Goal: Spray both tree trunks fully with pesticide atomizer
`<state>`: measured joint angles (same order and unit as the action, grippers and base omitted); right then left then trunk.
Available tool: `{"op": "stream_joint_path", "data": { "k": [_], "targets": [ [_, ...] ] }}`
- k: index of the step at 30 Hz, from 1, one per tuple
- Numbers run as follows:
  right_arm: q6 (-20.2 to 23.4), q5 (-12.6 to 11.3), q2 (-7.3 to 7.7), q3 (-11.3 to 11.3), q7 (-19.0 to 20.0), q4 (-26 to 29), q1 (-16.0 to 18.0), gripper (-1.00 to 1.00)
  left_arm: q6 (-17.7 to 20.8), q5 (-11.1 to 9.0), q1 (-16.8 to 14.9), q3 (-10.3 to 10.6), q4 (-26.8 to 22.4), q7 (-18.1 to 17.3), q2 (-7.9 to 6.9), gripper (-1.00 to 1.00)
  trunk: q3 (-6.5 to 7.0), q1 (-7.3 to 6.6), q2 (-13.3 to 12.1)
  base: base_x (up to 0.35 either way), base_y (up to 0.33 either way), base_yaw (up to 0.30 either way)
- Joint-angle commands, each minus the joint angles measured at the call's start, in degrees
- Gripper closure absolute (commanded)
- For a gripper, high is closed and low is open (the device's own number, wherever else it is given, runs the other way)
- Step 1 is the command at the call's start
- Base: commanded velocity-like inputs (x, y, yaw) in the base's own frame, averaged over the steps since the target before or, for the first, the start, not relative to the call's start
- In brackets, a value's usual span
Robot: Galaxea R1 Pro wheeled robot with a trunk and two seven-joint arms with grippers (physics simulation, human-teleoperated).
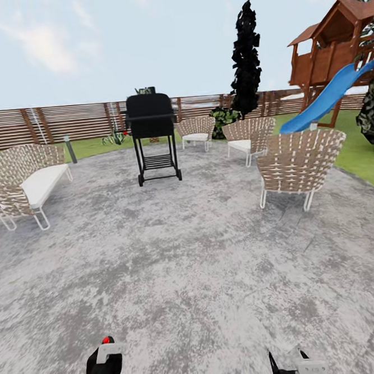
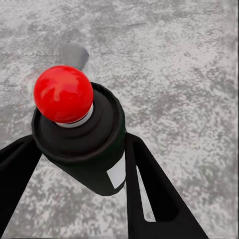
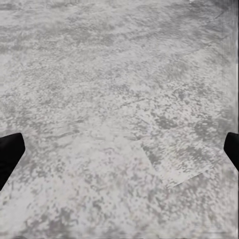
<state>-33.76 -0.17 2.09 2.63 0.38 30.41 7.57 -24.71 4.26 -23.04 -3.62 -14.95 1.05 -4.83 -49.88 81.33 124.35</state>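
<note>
The pesticide atomizer point(image 2: 94, 154) has a black body and a round bright red tip point(image 2: 63, 93). It sits between the two black fingers of my left gripper point(image 2: 82, 149), which is shut on it. In the head view the left gripper point(image 1: 108, 350) is low at the bottom left, with the atomizer's red tip point(image 1: 107, 340) poking up. My right gripper point(image 1: 296, 365) hangs at the bottom right. In its wrist view the right gripper point(image 3: 119, 149) is open over bare grey paving. The tree trunks are out of view, and no pesticide mist is in the air.
Ahead on the grey stone patio point(image 1: 192, 254) stand a black grill point(image 1: 152, 136), a woven sofa point(image 1: 23, 183) at left and woven chairs point(image 1: 297, 164) at right. Behind them are a slat fence point(image 1: 64, 122), lawn, a dark cypress point(image 1: 245, 58) and a playhouse with a blue slide point(image 1: 329, 98).
</note>
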Motion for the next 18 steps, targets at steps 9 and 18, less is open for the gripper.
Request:
{"op": "stream_joint_path", "data": {
  "k": [9, 18],
  "targets": [
    [0.0, 0.0, -0.06, 0.0, 0.0, -0.1, 0.0, -1.00, -0.1, 0.0, 0.1, 0.0, -0.1, -0.1, 0.00, 1.00, 0.01, 0.00, 0.0, -0.324, 0.000, -0.298],
    [0.0, 0.0, -0.07, 0.0, 0.0, -0.1, 0.0, -1.00, 0.0, 0.0, 0.1, 0.0, 0.0, -0.1, 0.00, 1.00, 0.01, 0.00, 0.0, -0.337, 0.000, -0.300]
  ]
}}
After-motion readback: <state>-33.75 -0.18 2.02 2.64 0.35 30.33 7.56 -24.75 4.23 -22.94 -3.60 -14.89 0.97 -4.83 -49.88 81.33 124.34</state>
